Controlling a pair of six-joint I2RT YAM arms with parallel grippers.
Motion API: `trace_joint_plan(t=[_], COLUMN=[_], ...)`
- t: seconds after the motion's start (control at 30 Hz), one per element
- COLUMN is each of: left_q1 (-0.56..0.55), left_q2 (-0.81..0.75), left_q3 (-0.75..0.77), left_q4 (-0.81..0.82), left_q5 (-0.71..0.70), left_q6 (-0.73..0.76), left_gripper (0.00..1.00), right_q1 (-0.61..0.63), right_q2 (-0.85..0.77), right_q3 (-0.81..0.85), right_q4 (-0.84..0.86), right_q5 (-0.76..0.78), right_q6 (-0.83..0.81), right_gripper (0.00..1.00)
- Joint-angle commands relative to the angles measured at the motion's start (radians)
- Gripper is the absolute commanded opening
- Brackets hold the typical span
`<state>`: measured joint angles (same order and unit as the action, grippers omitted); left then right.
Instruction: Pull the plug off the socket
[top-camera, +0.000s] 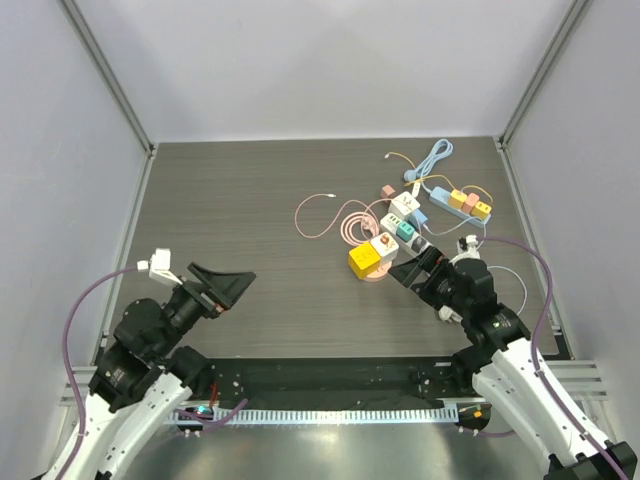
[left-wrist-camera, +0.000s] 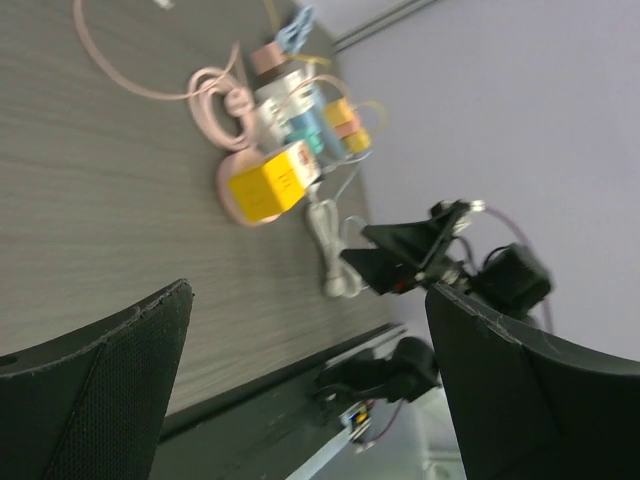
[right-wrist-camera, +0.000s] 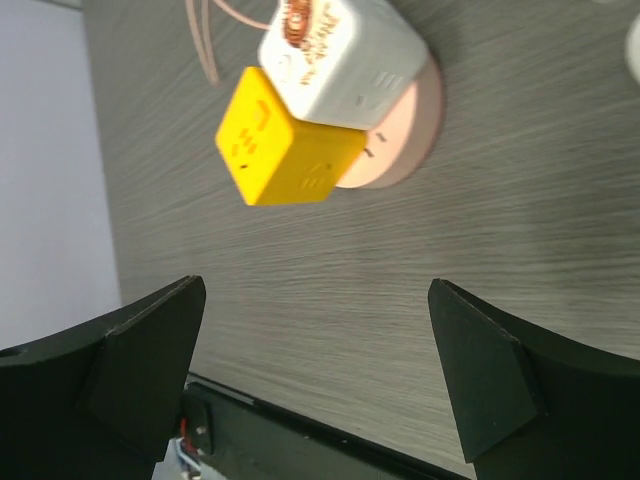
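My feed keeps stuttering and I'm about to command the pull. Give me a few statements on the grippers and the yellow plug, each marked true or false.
1. The left gripper and the right gripper are both open and hold nothing. True.
2. The yellow plug lies free on the table, clear of the pink round socket. False: it sits at the edge of the pink round socket, right against a white cube.
3. The right gripper is nearer to the yellow plug than the left gripper is. True.
4. The left gripper hangs directly over the yellow plug. False: it is over bare table on the left side, well apart from the plug.
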<state>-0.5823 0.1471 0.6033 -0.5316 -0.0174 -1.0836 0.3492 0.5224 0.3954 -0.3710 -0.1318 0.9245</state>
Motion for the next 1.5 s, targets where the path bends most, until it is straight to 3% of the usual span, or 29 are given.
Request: trace_joint_plan(t=[0.0, 0.17, 0.33, 0.43, 0.53, 0.63, 0.67, 0.7, 0.87, 1.03, 1.13, 1.27, 1.47], left_q1=[-0.002, -0.002, -0.001, -0.002, -0.002, -0.002, -0.005, -0.01, -0.115, -0.204, -0.254, -0.272, -0.275], left_q2=[0.028, -0.072, -0.008, 0.237, 0.4, 0.68, 0.681, 0.794, 1.046, 1.317, 1.417, 1.506, 1.563], left_q3=[0.056, 0.047, 0.044, 0.065, 0.084, 0.15, 0.15, 0.205, 0.374, 0.616, 0.71, 0.745, 0.747], left_q4=[-0.225, -0.286, -0.228, -0.159, -0.055, 0.031, 0.032, 0.035, 0.071, 0.078, 0.059, 0.102, 0.166], left_q5=[0.011, -0.13, -0.072, 0.093, 0.198, 0.284, 0.284, 0.287, 0.24, 0.224, 0.173, 0.094, 0.137], left_q6=[0.131, 0.126, 0.134, 0.16, 0.174, 0.212, 0.224, 0.24, 0.29, 0.382, 0.547, 0.741, 0.95], left_gripper=[1.0, 1.0, 1.0, 1.0, 1.0, 1.0, 1.0, 1.0, 0.98, 0.9, 0.86, 0.94, 0.99], right_q1=[-0.004, -0.004, -0.004, -0.004, -0.003, -0.004, -0.004, -0.004, -0.004, -0.004, -0.004, -0.004, -0.004], right_q2=[-0.007, -0.015, 0.014, 0.054, 0.114, 0.206, 0.231, 0.255, 0.392, 0.326, 0.256, 0.197, 0.116], right_q3=[0.048, 0.092, 0.129, 0.14, 0.146, 0.163, 0.174, 0.184, 0.244, 0.197, 0.184, 0.197, 0.191], right_q4=[-0.117, -0.221, -0.298, -0.299, -0.299, -0.298, -0.298, -0.296, -0.28, -0.154, -0.137, -0.167, -0.207], right_q5=[0.115, 0.221, 0.275, 0.236, 0.233, 0.225, 0.225, 0.222, 0.166, 0.086, 0.077, 0.055, 0.031], right_q6=[-0.058, -0.044, -0.026, -0.027, -0.036, -0.053, -0.067, -0.079, -0.171, -0.216, -0.226, -0.23, -0.214], right_gripper=[1.0, 1.0, 1.0, 1.0, 1.0, 1.0, 0.99, 1.0, 1.0, 1.0, 1.0, 1.0, 0.99])
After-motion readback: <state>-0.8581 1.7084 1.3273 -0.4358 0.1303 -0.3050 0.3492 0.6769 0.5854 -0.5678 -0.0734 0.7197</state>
